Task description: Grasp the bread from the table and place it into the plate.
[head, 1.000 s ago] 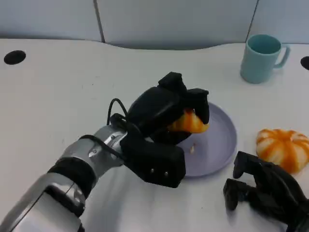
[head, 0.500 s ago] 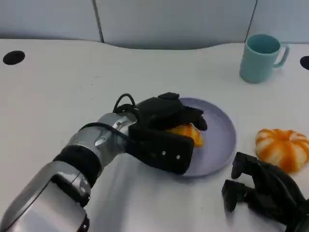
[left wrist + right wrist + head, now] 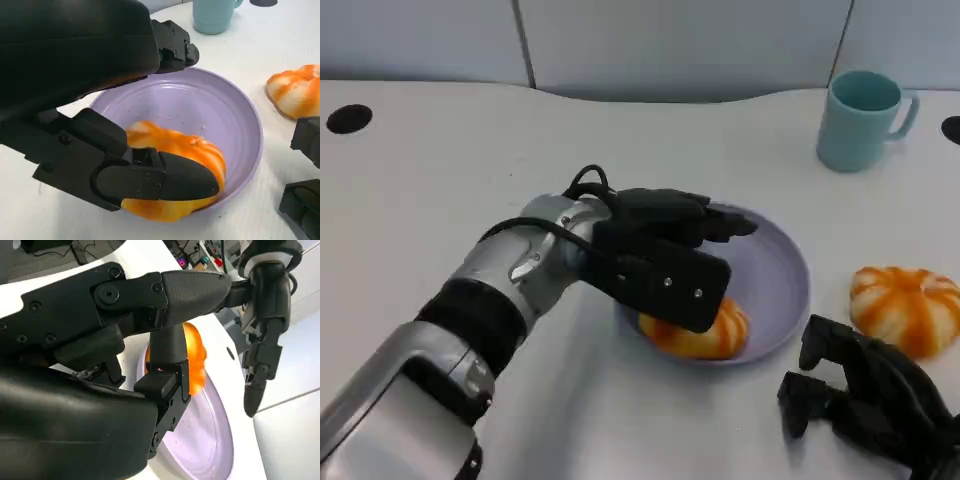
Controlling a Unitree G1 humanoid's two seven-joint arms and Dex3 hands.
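Orange-striped bread point(image 3: 700, 335), lilac plate point(image 3: 775, 275)

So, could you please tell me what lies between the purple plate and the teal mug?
Only bare white table lies between the purple plate and the teal mug; the head view shows nothing resting on that stretch.

white table point(image 3: 440, 170): plate point(image 3: 782, 270), mug point(image 3: 860, 120), striped bread point(image 3: 908, 308).

Two breads point(image 3: 698, 334) point(image 3: 907, 307), one plate point(image 3: 782, 275), one mug point(image 3: 860, 120), two hands point(image 3: 665, 255) point(image 3: 870, 395).
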